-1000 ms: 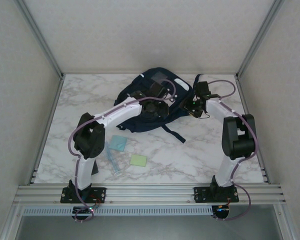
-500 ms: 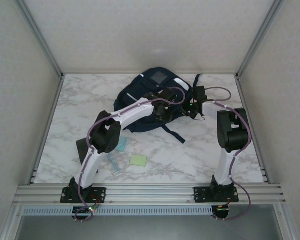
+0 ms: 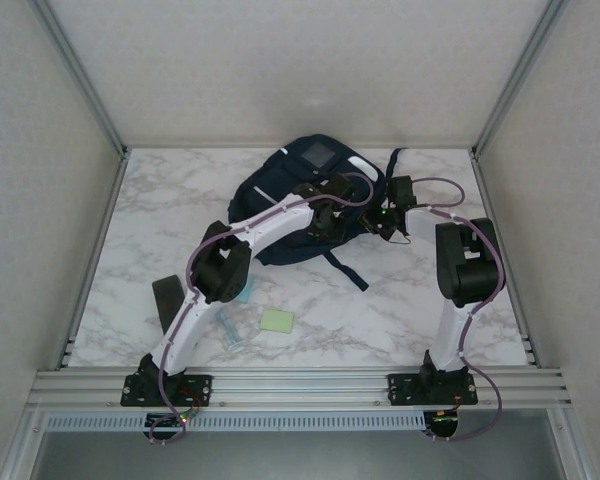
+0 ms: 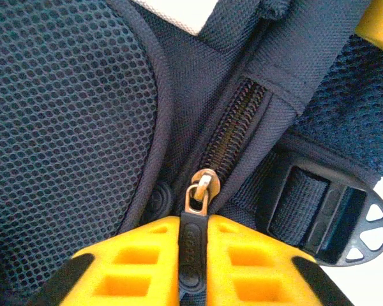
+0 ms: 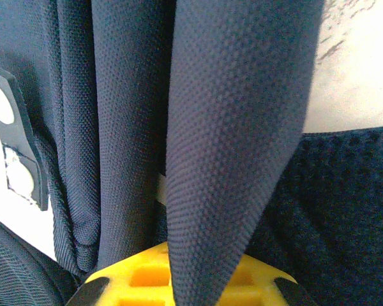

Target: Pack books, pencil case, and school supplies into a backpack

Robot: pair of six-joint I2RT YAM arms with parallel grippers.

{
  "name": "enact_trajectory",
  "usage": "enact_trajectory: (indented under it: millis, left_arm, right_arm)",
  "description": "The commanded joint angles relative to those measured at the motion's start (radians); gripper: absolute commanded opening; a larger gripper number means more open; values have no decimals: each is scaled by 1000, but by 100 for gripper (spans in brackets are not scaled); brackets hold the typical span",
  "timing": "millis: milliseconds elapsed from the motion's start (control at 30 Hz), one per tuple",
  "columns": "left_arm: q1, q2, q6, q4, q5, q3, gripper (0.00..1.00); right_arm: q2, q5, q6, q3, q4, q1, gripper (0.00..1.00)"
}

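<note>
Backpack [image 3: 298, 178], navy, on the marble surface [image 3: 400, 300], both end effectors closed on it.
Left end effector [image 4: 193, 258] pinches the zipper pull [image 4: 195, 220]; right end effector [image 5: 195, 277] clamps a fabric fold [image 5: 236, 127] at the backpack's right side.

One backpack [image 3: 285, 170] lies at the far side of the table [image 3: 410, 300], with one zip pull [image 4: 201, 191] and one buckle [image 4: 325, 213] in the left wrist view. Two arms reach it, with a left pincer [image 4: 193, 252] and a right pincer [image 5: 198, 287]. Nearer on the left lie two square pads, one light-blue [image 3: 246, 291] and one pale-green [image 3: 276, 320], one black pencil case [image 3: 165, 297], and pale-blue sticks [image 3: 228, 330] too blurred to count.
</note>
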Motion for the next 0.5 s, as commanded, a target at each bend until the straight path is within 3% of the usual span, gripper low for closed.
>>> enact_trajectory:
  millis: [0, 233, 467]
  left_arm:
    - [24, 24, -2, -29, -21, -40, 0]
    - [26, -44, 46, -120, -13, -118, 0]
    - [51, -179, 96, -189, -118, -329, 0]
  right_arm:
    - [-19, 50, -21, 10, -71, 0, 0]
    - [14, 197, 19, 62, -86, -12, 0]
    - [33, 247, 33, 123, -113, -55, 0]
